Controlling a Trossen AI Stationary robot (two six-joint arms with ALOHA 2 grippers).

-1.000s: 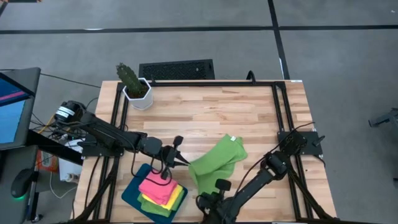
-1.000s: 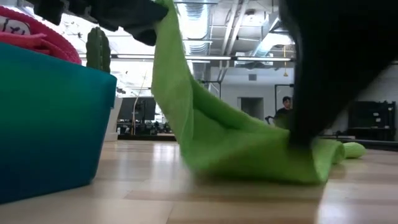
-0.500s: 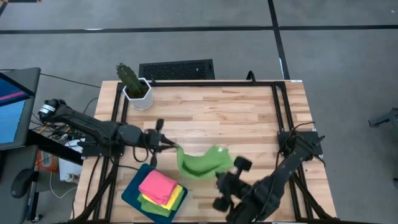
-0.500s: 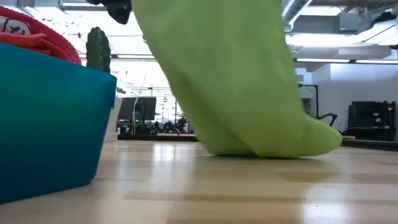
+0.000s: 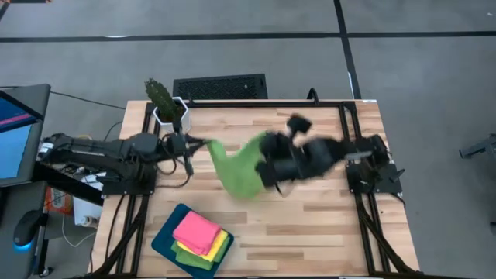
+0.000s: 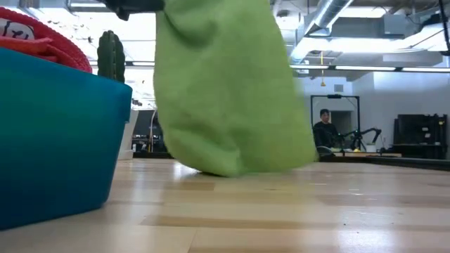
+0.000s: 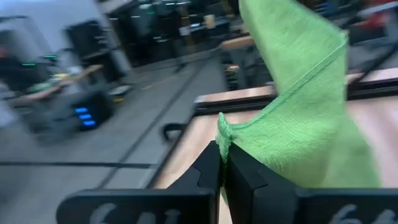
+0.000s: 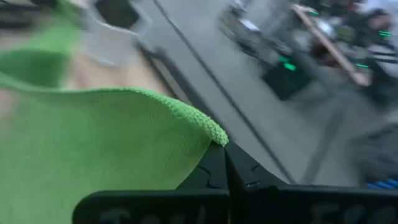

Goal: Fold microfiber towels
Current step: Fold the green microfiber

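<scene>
I have 1 lime green towel (image 5: 242, 169) lifted between my 2 grippers, over the middle of the wooden table (image 5: 310, 229). My left gripper (image 5: 188, 142) is pinched tight on 1 corner, near the potted cactus (image 5: 161, 97); in the left wrist view the cloth is caught right between my closed fingers (image 7: 208, 165). My right gripper (image 5: 267, 163) is clamped on another edge, the hem sitting at the tip of its closed fingers (image 8: 214, 167). From table height the towel hangs as a loose sack with its bottom just brushing or nearly on the wood.

As I judge it, this one is not folded yet: it is bunched, not flat. Near the front left of the table a dark teal tray (image 5: 164, 242) already holds a stack, a pink towel (image 5: 196, 232) on top, a yellow towel (image 5: 219, 246) under it, green below. So those look finished, and this towel remains to be spread, folded and added. I see no other loose towels.
</scene>
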